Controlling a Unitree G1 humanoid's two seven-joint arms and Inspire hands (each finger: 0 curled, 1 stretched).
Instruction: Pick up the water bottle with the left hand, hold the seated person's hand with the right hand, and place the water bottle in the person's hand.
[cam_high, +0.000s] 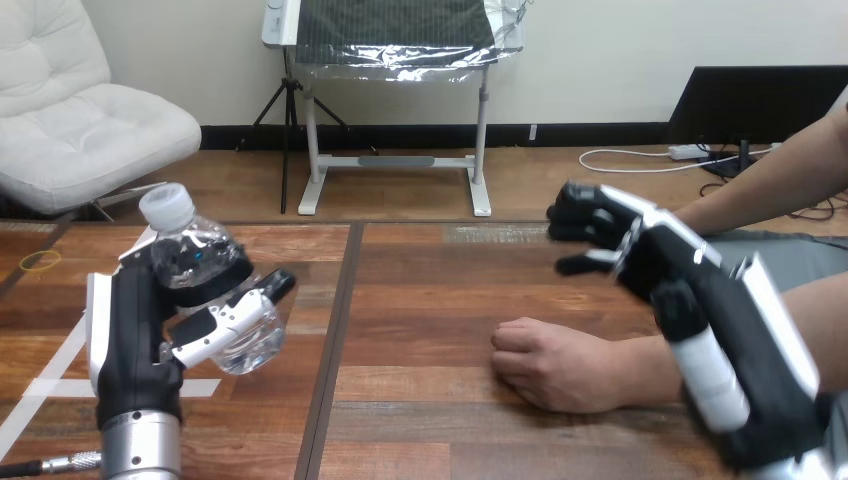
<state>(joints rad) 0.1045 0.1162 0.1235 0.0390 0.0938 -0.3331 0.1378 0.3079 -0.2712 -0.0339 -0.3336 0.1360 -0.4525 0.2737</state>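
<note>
Currently: the left hand (135, 330) is at the near left, raised above the wooden table (430, 300). Its fingers and thumb are wrapped round the water bottle (180, 235) at mid-body. The grasp looks firm.

Bottle: clear plastic with a white cap (166, 205). It is off the table and tilted, with the cap toward the far left and the base toward the near right. It is well apart from the person's hand (545, 365).

Person's hand: it rests on the table right of centre as a loose fist, knuckles pointing left. Its forearm runs off to the right and passes under the robot's right forearm.

Right hand (640, 245): it is held in the air, farther off and a little to the right of the person's hand, and is not touching it. Its fingers are bent inward and its thumb points left. It is holding nothing.

Other items on the table at the left:
- A small yellow rubber band (40, 261) lies at the far left edge.
- Strips of white tape (45, 385) cross the boards beside the left arm.
</note>
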